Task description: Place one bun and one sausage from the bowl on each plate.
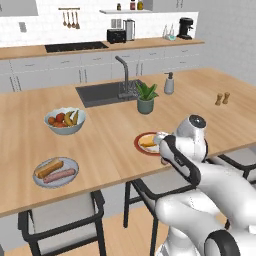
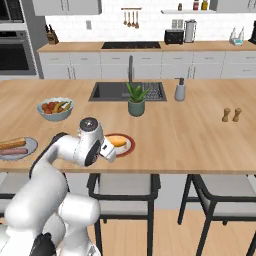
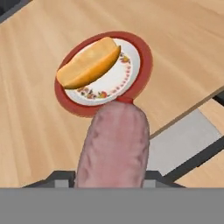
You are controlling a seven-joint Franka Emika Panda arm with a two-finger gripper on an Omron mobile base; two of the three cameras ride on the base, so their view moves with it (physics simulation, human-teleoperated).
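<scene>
Sausage (image 3: 114, 146) hangs seemingly just before the plate (image 3: 142, 76) bearing 1 bun (image 3: 89, 63).

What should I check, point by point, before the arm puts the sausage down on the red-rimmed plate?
1. Sausage held in the gripper: ok, it rises from between the finger tips.
2. Red-rimmed plate below and ahead of the sausage: ok.
3. Bun already on that plate: ok.
4. Free room beside the bun: ok, the nearer half of the plate is bare.
5. Plate safely on the counter: ok, though close to the edge.
6. Grey plate has bun and sausage: ok.
</scene>
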